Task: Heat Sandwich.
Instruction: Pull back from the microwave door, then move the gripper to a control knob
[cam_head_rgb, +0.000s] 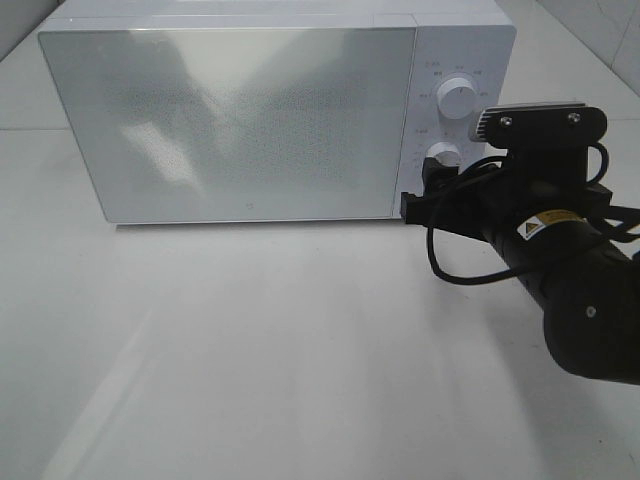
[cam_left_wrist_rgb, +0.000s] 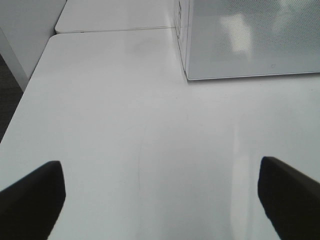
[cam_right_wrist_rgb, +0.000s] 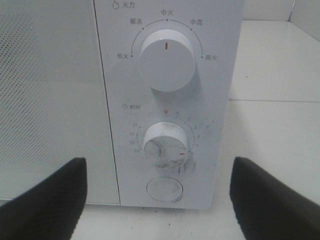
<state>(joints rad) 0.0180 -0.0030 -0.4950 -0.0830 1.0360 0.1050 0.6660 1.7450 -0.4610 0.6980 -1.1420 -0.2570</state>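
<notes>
The sandwich is out of view. A white microwave (cam_head_rgb: 240, 120) stands at the back of the table with its frosted door (cam_head_rgb: 230, 125) shut. My right gripper (cam_head_rgb: 425, 190) hovers just in front of the control panel, open and holding nothing. In the right wrist view the right gripper (cam_right_wrist_rgb: 159, 197) has its dark fingers (cam_right_wrist_rgb: 45, 202) spread either side of the lower timer knob (cam_right_wrist_rgb: 166, 145), apart from it. My left gripper (cam_left_wrist_rgb: 160, 200) is open wide over bare table, empty, some way from the microwave's corner (cam_left_wrist_rgb: 250, 40).
The panel carries an upper power knob (cam_right_wrist_rgb: 166, 59) and a round button (cam_right_wrist_rgb: 164, 189) below the timer knob. The white table (cam_head_rgb: 250, 350) spreads in front of the microwave. The table's left edge (cam_left_wrist_rgb: 20, 107) drops to dark floor. A seam (cam_left_wrist_rgb: 115, 30) joins a second table behind.
</notes>
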